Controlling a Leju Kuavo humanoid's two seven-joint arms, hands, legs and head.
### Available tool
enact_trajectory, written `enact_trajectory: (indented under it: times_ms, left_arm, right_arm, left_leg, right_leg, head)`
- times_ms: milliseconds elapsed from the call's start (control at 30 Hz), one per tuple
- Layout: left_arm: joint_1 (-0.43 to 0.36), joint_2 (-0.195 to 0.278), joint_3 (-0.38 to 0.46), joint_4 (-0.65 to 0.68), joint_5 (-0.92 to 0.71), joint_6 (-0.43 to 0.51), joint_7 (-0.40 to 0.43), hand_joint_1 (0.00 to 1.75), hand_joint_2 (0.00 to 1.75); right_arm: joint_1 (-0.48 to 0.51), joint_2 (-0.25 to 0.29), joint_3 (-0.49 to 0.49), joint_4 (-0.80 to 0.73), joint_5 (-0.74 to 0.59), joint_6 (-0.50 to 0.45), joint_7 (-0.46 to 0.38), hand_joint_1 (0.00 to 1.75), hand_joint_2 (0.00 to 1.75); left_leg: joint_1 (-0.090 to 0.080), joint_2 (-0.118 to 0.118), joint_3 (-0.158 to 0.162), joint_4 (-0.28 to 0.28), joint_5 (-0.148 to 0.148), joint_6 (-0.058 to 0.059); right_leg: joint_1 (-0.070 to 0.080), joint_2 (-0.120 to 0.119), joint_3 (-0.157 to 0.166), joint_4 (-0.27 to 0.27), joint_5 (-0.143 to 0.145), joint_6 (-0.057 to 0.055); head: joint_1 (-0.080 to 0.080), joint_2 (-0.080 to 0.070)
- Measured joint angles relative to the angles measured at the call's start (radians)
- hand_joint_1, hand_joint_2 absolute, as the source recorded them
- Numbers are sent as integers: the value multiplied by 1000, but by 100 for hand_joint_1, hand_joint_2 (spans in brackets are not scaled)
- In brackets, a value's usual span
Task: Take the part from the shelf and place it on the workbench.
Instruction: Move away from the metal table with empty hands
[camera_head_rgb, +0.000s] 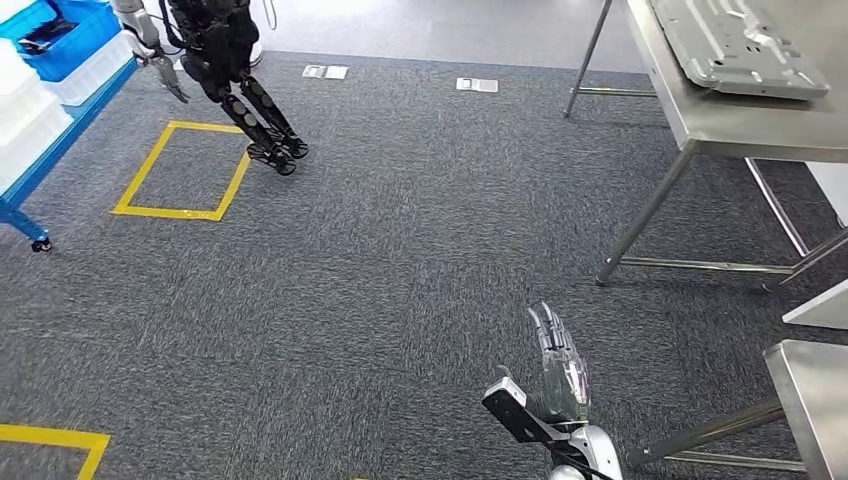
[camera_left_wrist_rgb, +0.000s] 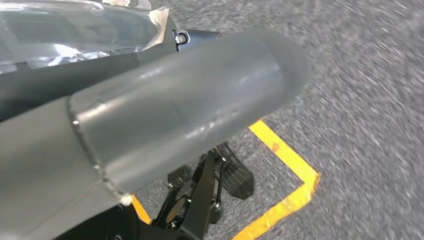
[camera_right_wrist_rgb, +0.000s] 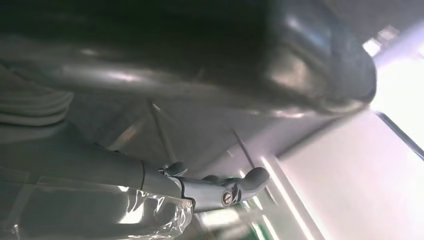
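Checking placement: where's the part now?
Head view, upper right: the part lies flat on the steel workbench, far from the blue shelf at left.

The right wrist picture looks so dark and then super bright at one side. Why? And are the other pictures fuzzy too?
Right wrist view: a dark thumb close to the lens is soft and shadowed, while the corner behind it is washed out by glare. Left wrist view: the carpet is smeared with blur, and the thumb shows dull shine. Head view: evenly lit and sharp.
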Motion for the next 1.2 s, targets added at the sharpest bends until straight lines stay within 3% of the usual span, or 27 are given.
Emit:
enact_trajectory:
  times_ms: [67, 100, 167, 200, 267, 300, 333, 367, 433, 500, 600, 667, 733, 800, 833, 900, 967, 1033, 1067, 1167, 1200]
  left_arm:
    - [6, -3, 3, 0, 2, 7, 2, 0, 0]
    - [10, -4, 5, 0, 3, 11, 4, 0, 0]
    - [10, -6, 10, 0, 5, 22, 10, 0, 0]
    - [7, -8, 13, 0, 5, 28, 14, 0, 0]
    - [2, -11, 16, 0, 5, 35, 20, 0, 0]
    - [3, -13, 17, 0, 5, 39, 24, 0, 0]
    - [4, -13, 18, 0, 5, 43, 28, 0, 0]
    - [5, -14, 19, 0, 4, 47, 34, 0, 0]
    - [4, -14, 19, 0, -1, 51, 57, 0, 0]
    - [0, -16, 19, 0, -10, 50, 86, 0, 0]
    - [0, -18, 18, 0, -23, 51, 142, 0, 0]
    - [0, -19, 13, 0, -36, 51, 184, 0, 0]
    - [-4, -20, 5, 0, -46, 49, 212, 0, 0]
    - [-7, -23, -3, 0, -50, 47, 224, 0, 0]
    - [-7, -24, -5, 0, -51, 46, 227, 0, 0]
    - [-5, -26, -8, 0, -52, 45, 231, 0, 0]
    - [-4, -27, -9, 0, -52, 43, 232, 0, 0]
    - [-5, -27, -9, 0, -53, 41, 233, 0, 0]
    - [-4, -27, -9, 0, -53, 40, 233, 0, 0]
    - [0, -27, -10, 0, -53, 40, 233, 0, 0]
    - [2, -27, -10, 0, -53, 40, 233, 0, 0]
  right_arm:
    - [-7, 21, -14, 94, -16, 0, -2, 0, 0]
    - [-14, 32, -22, 135, -22, 5, 3, 0, 0]
    - [-36, 54, -34, 231, -25, 33, 38, 0, 0]
    - [-46, 62, -39, 287, -21, 51, 68, 0, 0]
    - [-55, 71, -46, 383, -11, 79, 117, 0, 0]
    - [-58, 73, -48, 422, -7, 95, 139, 0, 0]
    - [-62, 76, -52, 456, -4, 120, 161, 0, 0]
    - [-66, 80, -55, 488, -1, 155, 188, 0, 0]
    - [-70, 85, -59, 546, 6, 250, 259, 0, 0]
    - [-63, 87, -60, 593, 12, 327, 317, 0, 0]
    - [-55, 95, -64, 637, 9, 397, 373, 0, 0]
    - [-45, 104, -67, 658, 9, 446, 410, 0, 0]
    - [-25, 115, -67, 678, 6, 482, 428, 0, 0]
    - [-4, 124, -68, 691, 2, 499, 432, 0, 0]
    - [5, 127, -69, 695, 2, 501, 432, 0, 0]
    - [19, 134, -70, 704, 0, 505, 433, 0, 0]
    - [22, 138, -72, 710, 0, 508, 433, 0, 0]
    - [21, 141, -73, 715, 0, 511, 433, 0, 0]
    - [20, 142, -74, 717, 0, 512, 433, 0, 0]
    - [18, 146, -74, 720, 0, 512, 434, 0, 0]
    - [18, 147, -74, 720, 0, 512, 434, 0, 0]
  left_leg:
    - [2, -17, -3, -3, 0, -11]
    - [2, -3, -5, 1, -4, -16]
    - [1, 62, -27, 54, -37, -25]
    - [1, 99, -52, 109, -68, -29]
    - [7, 127, -115, 232, -122, -38]
    - [11, 133, -136, 267, -130, -42]
    - [15, 138, -136, 263, -118, -46]
    - [20, 146, -116, 224, -92, -49]
    - [22, 187, -40, 90, -34, -50]
    - [17, 212, 5, 14, -15, -41]
    - [6, 184, 13, 1, -17, -17]
    - [8, 163, 23, -10, -12, -1]
    - [10, 138, 28, -14, -10, 10]
    - [9, 112, 28, -14, -10, 14]
    - [8, 100, 28, -14, -11, 14]
    - [7, 71, 29, -13, -11, 13]
    - [6, 44, 31, -11, -12, 10]
    - [3, 24, 32, -10, -15, 1]
    - [2, 19, 31, -9, -16, -3]
    - [5, 9, 26, -9, -16, -16]
    - [5, 28, 22, 0, -23, -21]
  right_leg:
    - [1, -15, 9, -7, 5, -18]
    - [-1, -24, 12, -11, 8, -25]
    - [-5, -44, 22, -18, 11, -39]
    - [-3, -58, 26, -20, 9, -45]
    - [1, -89, 31, -20, 4, -54]
    - [1, -104, 32, -20, 1, -56]
    - [1, -117, 33, -20, -1, -56]
    - [0, -128, 35, -20, -3, -53]
    - [3, -149, 42, -19, -12, -42]
    - [9, -169, 51, -20, -22, -27]
    - [10, -190, 69, -22, -33, -8]
    - [4, -153, 57, 18, -58, -4]
    - [-1, -101, 2, 131, -108, -11]
    - [-1, -84, -57, 239, -145, -13]
    - [0, -81, -74, 265, -148, -10]
    - [1, -73, -71, 231, -116, 5]
    - [-3, -41, -16, 94, -52, 18]
    - [-3, -7, 25, 0, -16, 10]
    - [-1, 0, 31, -12, -12, 2]
    - [1, -20, 37, -14, -8, -20]
    - [-1, -29, 40, -17, -6, -28]
  head:
    - [0, 0]
    - [-1, 0]
    - [-6, 0]
    - [-8, 0]
    - [-9, 0]
    - [-9, 0]
    - [-10, 0]
    - [-10, 0]
    - [-10, 0]
    - [-6, 0]
    - [-2, 0]
    - [0, 0]
    - [3, 0]
    - [4, 0]
    - [4, 0]
    - [4, 0]
    - [4, 0]
    - [4, 0]
    - [4, 0]
    - [3, 0]
    - [3, 0]
